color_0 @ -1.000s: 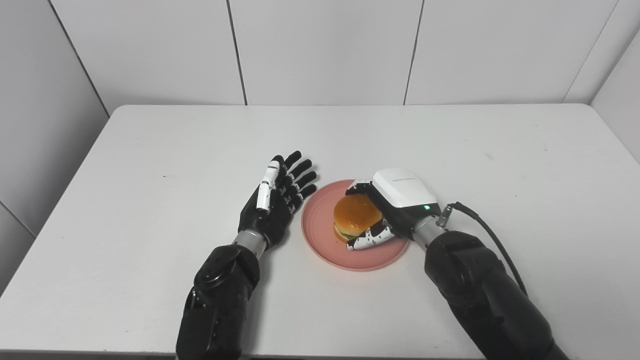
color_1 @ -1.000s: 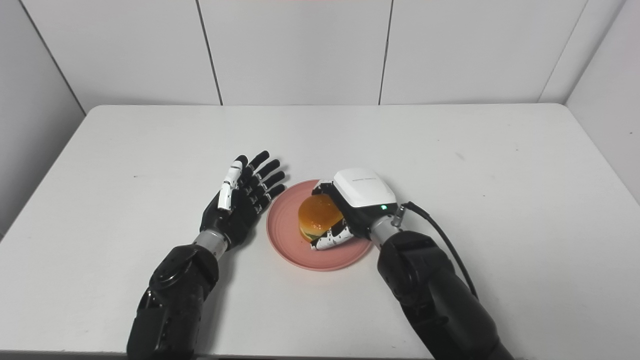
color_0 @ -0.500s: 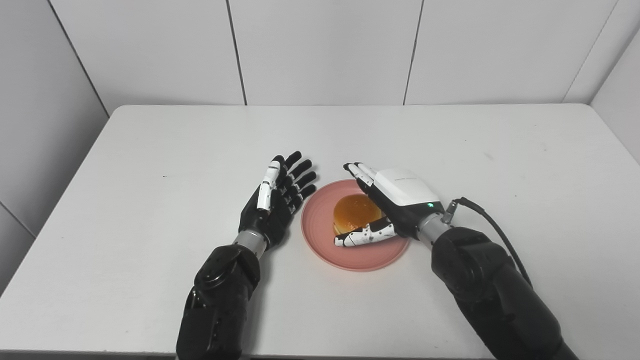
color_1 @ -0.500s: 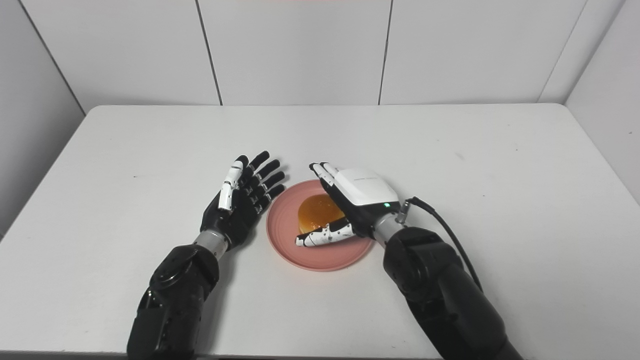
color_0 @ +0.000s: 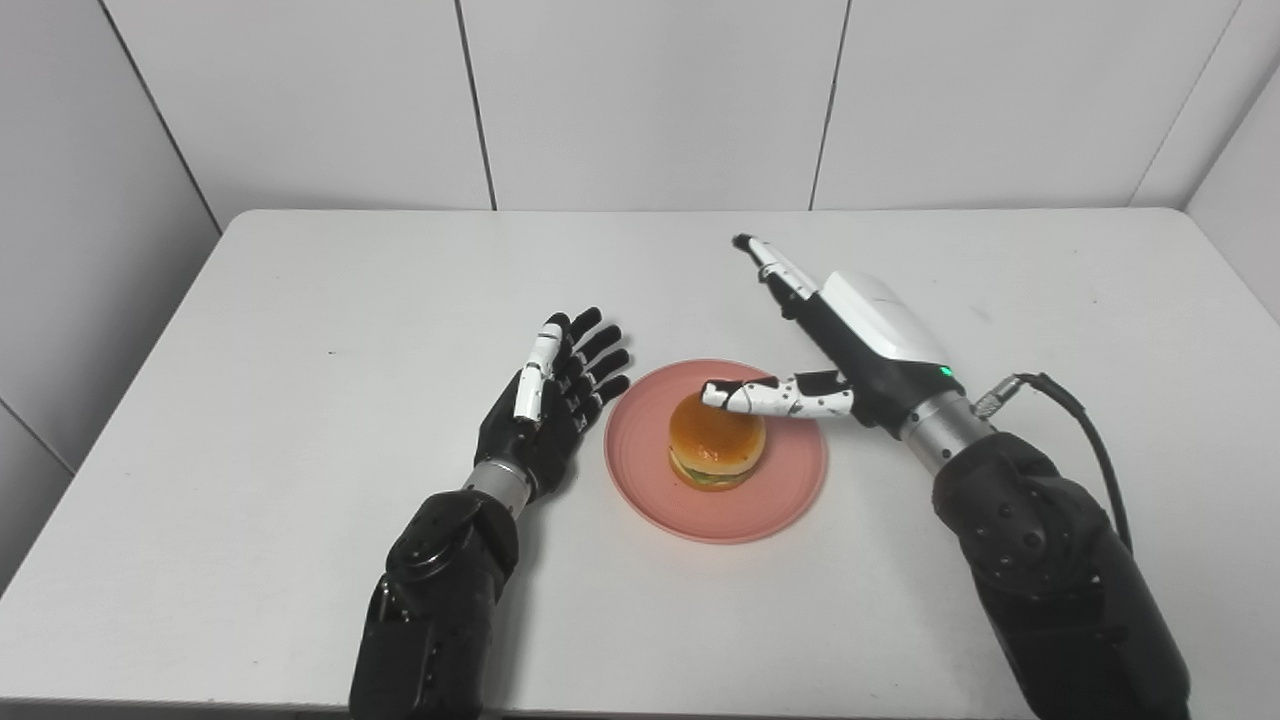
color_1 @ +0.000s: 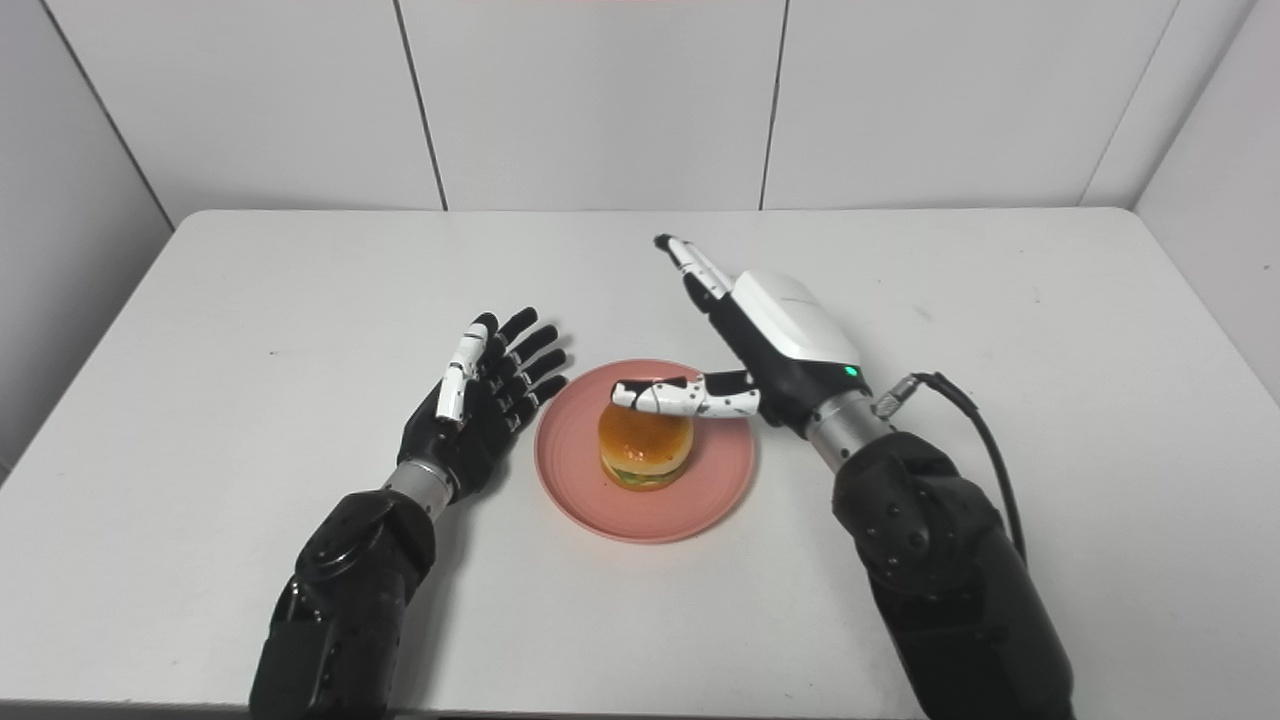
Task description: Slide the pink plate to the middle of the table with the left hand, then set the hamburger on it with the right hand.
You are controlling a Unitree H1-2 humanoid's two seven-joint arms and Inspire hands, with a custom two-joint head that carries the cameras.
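Right hand has let go and lifted away, fingers spread wide, holding nothing! Hamburger sits on the pink plate mid-table. Left hand unmoved, open beside the plate.

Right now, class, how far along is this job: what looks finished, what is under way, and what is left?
Done: the pink plate sits mid-table with the hamburger upright on it. Under way: the right hand is open above the plate's far side, holding nothing, thumb over the bun. The left hand rests open beside the plate. Left: probably only pulling the arms clear.
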